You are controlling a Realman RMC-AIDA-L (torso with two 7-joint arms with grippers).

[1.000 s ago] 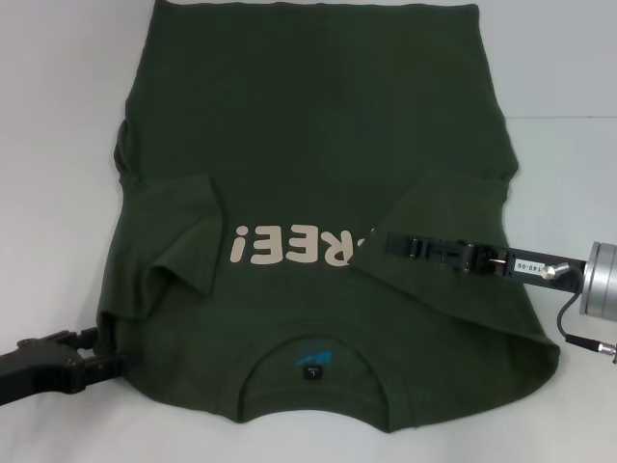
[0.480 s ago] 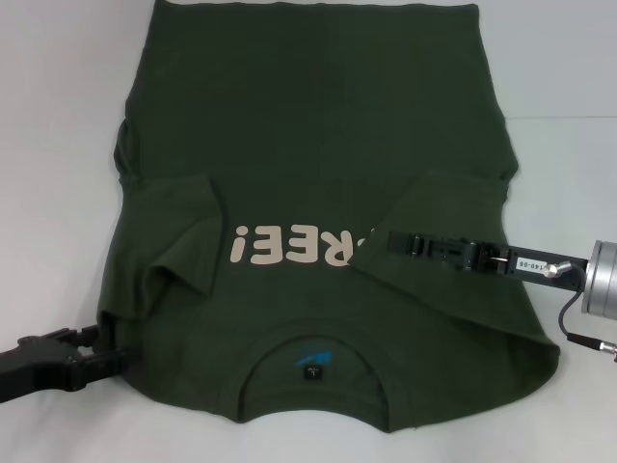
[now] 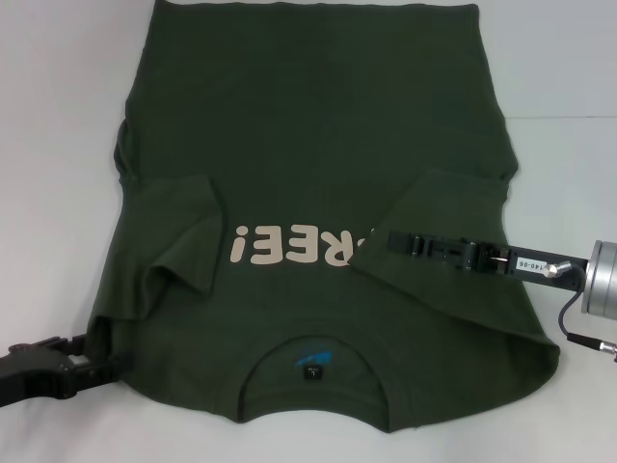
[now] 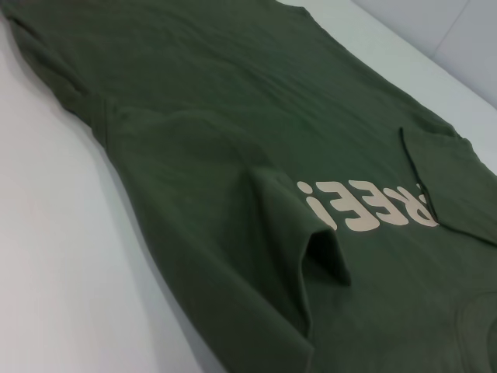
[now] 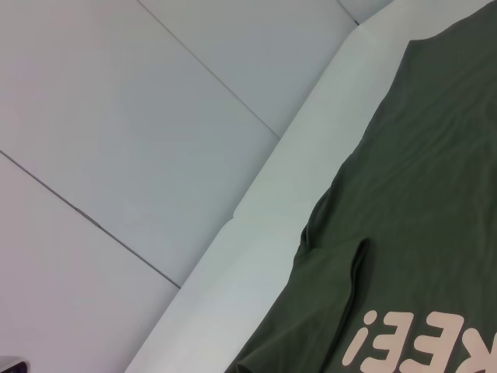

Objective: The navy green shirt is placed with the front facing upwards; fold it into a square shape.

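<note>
The navy green shirt (image 3: pixel 308 125) lies flat on the white table, front up, collar nearest me and both sleeves folded inward over the chest. Its cream lettering (image 3: pixel 289 246) reads upside down, and a blue label (image 3: pixel 313 359) shows inside the neck. My left gripper (image 3: pixel 104 355) sits low at the shirt's near left shoulder edge, open with the cloth's edge between its fingers. My right gripper (image 3: pixel 378 241) reaches in from the right and rests over the tip of the folded right sleeve (image 3: pixel 434 207), covering the end of the lettering. The left wrist view shows the shirt (image 4: pixel 194 93) and the folded left sleeve (image 4: pixel 311 233).
White table (image 3: pixel 58 145) surrounds the shirt on the left and right. The shirt's hem lies at the far edge of the head view. A pale wall (image 5: pixel 116 116) stands behind the table in the right wrist view.
My left gripper has slid a little to the left, and the shirt's shoulder edge shifted with it. The right gripper and the rest of the shirt have not moved.
</note>
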